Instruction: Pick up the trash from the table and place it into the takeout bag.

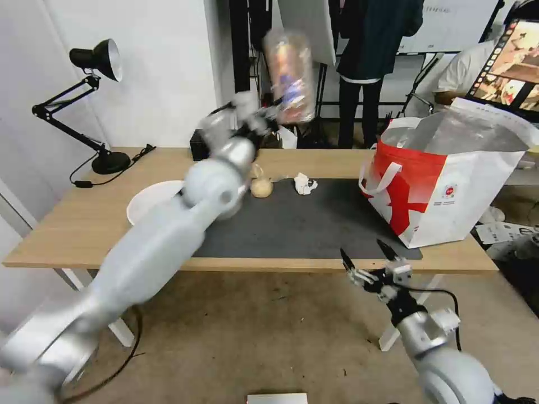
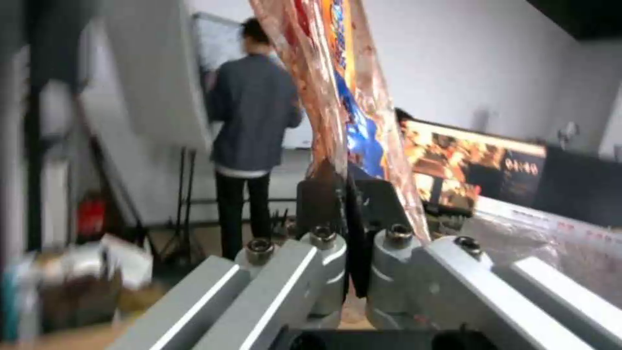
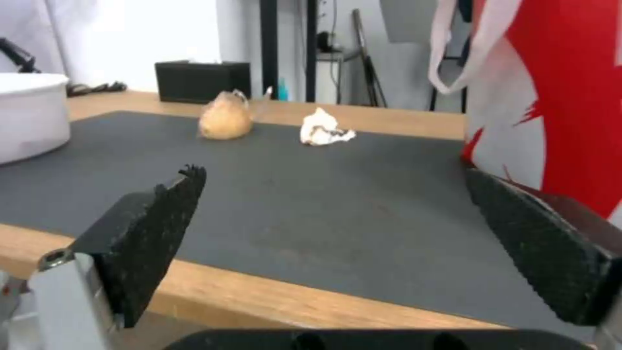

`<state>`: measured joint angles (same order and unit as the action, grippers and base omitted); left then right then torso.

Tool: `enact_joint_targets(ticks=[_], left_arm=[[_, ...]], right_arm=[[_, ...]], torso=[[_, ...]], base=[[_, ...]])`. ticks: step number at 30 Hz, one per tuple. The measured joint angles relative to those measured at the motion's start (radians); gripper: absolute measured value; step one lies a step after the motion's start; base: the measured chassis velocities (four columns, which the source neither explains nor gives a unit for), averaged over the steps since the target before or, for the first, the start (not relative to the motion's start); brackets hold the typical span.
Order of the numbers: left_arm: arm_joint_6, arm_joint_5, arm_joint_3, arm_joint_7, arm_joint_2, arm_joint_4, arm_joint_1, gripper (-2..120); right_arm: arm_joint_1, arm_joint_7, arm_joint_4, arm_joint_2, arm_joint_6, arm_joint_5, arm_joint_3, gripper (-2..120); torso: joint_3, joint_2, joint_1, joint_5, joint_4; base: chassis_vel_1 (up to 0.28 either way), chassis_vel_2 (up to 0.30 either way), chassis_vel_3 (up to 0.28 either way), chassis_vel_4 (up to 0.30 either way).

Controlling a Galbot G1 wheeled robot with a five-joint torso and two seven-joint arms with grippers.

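Note:
My left gripper [image 1: 263, 121] is raised high over the back of the table [image 1: 62, 227], shut on the clear plastic wrapper with an orange and blue label. In the left wrist view the wrapper [image 2: 337, 97] stands up from the closed fingers [image 2: 327, 194]. On the dark mat [image 1: 292, 224] lie a knotted bag of beige stuff [image 1: 261, 186] and a crumpled white tissue [image 1: 304, 183]. A white bowl [image 1: 150, 203] sits left of the mat, partly behind my left arm. The takeout bag [image 1: 449, 185] stands open at the right end. My right gripper [image 1: 366, 256] hangs open before the table's front edge.
A black desk lamp [image 1: 96, 60] stands at the table's back left corner and a black tissue box [image 1: 199, 145] at the back edge. A person stands beyond the table, and a lit monitor [image 1: 511, 67] sits behind the bag.

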<state>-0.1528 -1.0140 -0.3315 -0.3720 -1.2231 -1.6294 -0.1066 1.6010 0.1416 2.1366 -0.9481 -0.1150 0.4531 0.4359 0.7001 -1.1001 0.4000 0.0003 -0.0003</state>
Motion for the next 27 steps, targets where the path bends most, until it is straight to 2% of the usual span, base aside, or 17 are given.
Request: enact_joint_targets(ticks=[1, 3, 5, 6, 7, 8, 9, 10, 11, 12, 14, 17, 19, 21, 22, 27], left_arm=[[0.0, 0.0, 0.0, 0.0, 0.0, 0.0, 0.0, 0], [0.012, 0.121, -0.115, 0.02, -0.131, 0.15, 0.124, 0], [0.038, 0.215, -0.182, 0.059, -0.237, 0.282, 0.189, 0], [0.038, 0.215, -0.182, 0.059, -0.237, 0.282, 0.189, 0], [0.06, 0.275, -0.215, 0.1, -0.299, 0.362, 0.22, 0], [0.072, 0.302, -0.23, 0.123, -0.326, 0.4, 0.233, 0], [0.072, 0.302, -0.23, 0.123, -0.326, 0.4, 0.233, 0], [0.089, 0.335, -0.253, 0.159, -0.358, 0.449, 0.249, 0], [0.114, 0.361, -0.3, 0.237, -0.379, 0.502, 0.274, 0], [0.114, 0.361, -0.3, 0.237, -0.379, 0.502, 0.274, 0], [0.125, 0.387, -0.357, 0.318, -0.382, 0.543, 0.287, 0], [0.128, 0.392, -0.378, 0.332, -0.381, 0.561, 0.285, 0], [0.128, 0.392, -0.38, 0.331, -0.379, 0.563, 0.28, 0], [0.125, 0.389, -0.372, 0.302, -0.377, 0.556, 0.268, 7], [0.125, 0.389, -0.372, 0.302, -0.377, 0.556, 0.268, 7], [0.108, 0.35, -0.342, 0.276, -0.373, 0.512, 0.263, 27]], right_arm=[[0.0, 0.0, 0.0, 0.0, 0.0, 0.0, 0.0, 100], [0.011, -0.013, 0.001, -0.043, -0.003, -0.027, 0.01, 100], [0.01, -0.017, -0.002, -0.066, -0.003, -0.047, 0.01, 100], [0.01, -0.017, -0.002, -0.066, -0.003, -0.047, 0.01, 100], [0.009, -0.019, -0.005, -0.08, -0.003, -0.057, 0.009, 100], [0.009, -0.02, -0.005, -0.086, -0.003, -0.063, 0.009, 100], [0.009, -0.02, -0.005, -0.086, -0.003, -0.063, 0.009, 100], [0.009, -0.022, -0.007, -0.094, -0.003, -0.07, 0.007, 100], [0.012, -0.024, -0.007, -0.106, -0.003, -0.078, 0.005, 100], [0.012, -0.024, -0.007, -0.106, -0.003, -0.078, 0.005, 100], [0.024, -0.031, -0.007, -0.118, -0.003, -0.083, 0.01, 100], [0.034, -0.041, -0.012, -0.123, -0.011, -0.085, 0.019, 100], [0.037, -0.044, -0.014, -0.124, -0.014, -0.085, 0.022, 100], [0.037, -0.051, -0.02, -0.124, -0.016, -0.085, 0.024, 100], [0.037, -0.051, -0.02, -0.124, -0.016, -0.085, 0.024, 100], [0.031, -0.057, -0.024, -0.125, -0.015, -0.082, 0.015, 100]], torso=[[0.0, 0.0, 0.0, 0.0, 0.0], [0.0, 0.0, 0.0, 0.0001, 0.0001], [0.0, 0.0, 0.0, 0.0003, 0.0], [0.0, 0.0, 0.0, 0.0003, 0.0], [0.0, 0.0, 0.0, 0.0003, -0.0003], [0.0, 0.0, 0.0, 0.0004, -0.0003], [0.0, 0.0, 0.0, 0.0004, -0.0003], [0.0, 0.0, 0.0, 0.0005, -0.0006], [0.0, 0.0, 0.0, 0.0004, -0.0004], [0.0, 0.0, 0.0, 0.0004, -0.0004], [0.0, 0.0, 0.0, 0.0, 0.0006], [0.0, 0.0, 0.0, -0.0002, 0.0008], [0.0, 0.0, 0.0, -0.0002, 0.0007], [0.0, 0.0, 0.0, -0.0001, 0.0003], [0.0, 0.0, 0.0, -0.0001, 0.0003], [0.0, 0.0, 0.0, -0.0003, 0.0003]], base=[[0.0, 0.0, 0.0, 0.0], [0.0, 0.0, 0.0, 0.0], [0.0, 0.0, 0.0, 0.0], [0.0, 0.0, 0.0, 0.0], [0.0, 0.0, 0.0, 0.0], [0.0, 0.0, 0.0, 0.0], [0.0, 0.0, 0.0, 0.0], [0.0, 0.0, 0.0, 0.0], [0.0, 0.0, 0.0, 0.0], [0.0, 0.0, 0.0, 0.0], [0.0, 0.0, 0.0, 0.0], [0.0, 0.0, 0.0, 0.0], [0.0, 0.0, 0.0, 0.0], [0.0, 0.0, 0.0, 0.0], [0.0, 0.0, 0.0, 0.0], [0.0, 0.0, 0.0, 0.0]])
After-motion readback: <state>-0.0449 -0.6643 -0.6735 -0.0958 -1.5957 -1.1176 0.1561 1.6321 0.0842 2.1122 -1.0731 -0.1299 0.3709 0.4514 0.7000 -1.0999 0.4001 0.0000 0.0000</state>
